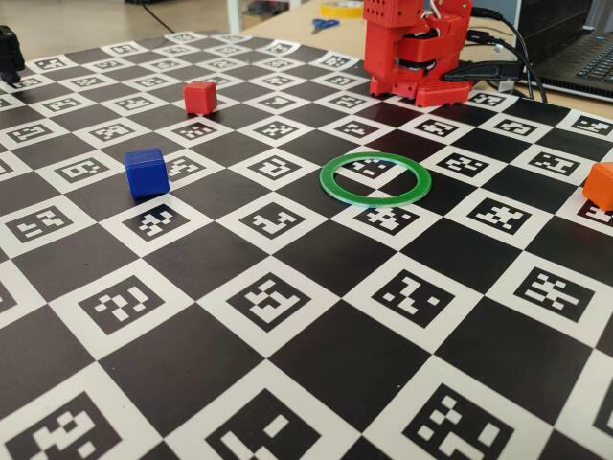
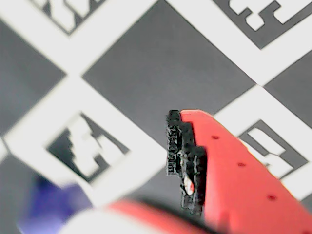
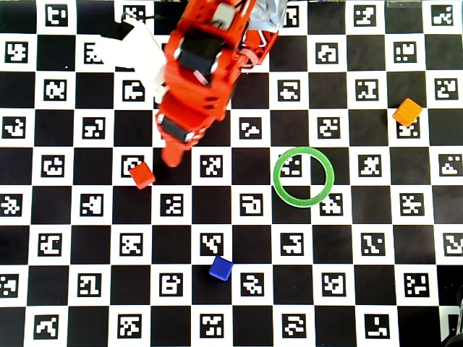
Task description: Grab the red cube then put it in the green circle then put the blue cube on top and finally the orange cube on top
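The red cube [image 1: 200, 97] [image 3: 142, 175] sits on the checkered board, apart from the others. Towards the board's middle lies the green circle [image 1: 374, 178] [image 3: 304, 176], a flat ring with nothing inside it. The blue cube [image 1: 146, 172] [image 3: 221, 268] and the orange cube [image 1: 601, 184] [image 3: 407, 111] each stand alone on the board. My gripper [image 3: 173, 157] [image 1: 442, 93] hangs high over the board, a short way from the red cube in the overhead view. Its tip tapers to one point and holds nothing. The blurred wrist view shows one red finger with a black pad [image 2: 185, 161] and board, a blue blur and a red blur beside it.
The red arm [image 3: 202, 65] rises from the board's far edge. Behind it on the desk are cables [image 1: 498, 67], a laptop [image 1: 579, 48], blue scissors [image 1: 324, 24] and a yellow tape roll [image 1: 342, 8]. A black object [image 1: 10, 53] stands at the far left corner.
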`<action>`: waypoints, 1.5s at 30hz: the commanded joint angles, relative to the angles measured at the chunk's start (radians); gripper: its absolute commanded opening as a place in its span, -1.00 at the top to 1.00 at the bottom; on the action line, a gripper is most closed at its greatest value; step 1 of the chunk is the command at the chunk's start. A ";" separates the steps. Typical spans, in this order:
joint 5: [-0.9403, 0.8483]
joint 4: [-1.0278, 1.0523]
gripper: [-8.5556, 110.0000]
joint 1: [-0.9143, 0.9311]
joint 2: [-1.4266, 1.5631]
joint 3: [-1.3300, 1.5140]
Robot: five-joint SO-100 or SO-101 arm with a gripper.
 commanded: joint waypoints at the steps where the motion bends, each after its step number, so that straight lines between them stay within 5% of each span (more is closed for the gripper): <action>1: 0.084 0.011 0.23 0.048 -0.034 -0.081; 45: -0.003 -0.551 0.17 0.146 -0.443 0.175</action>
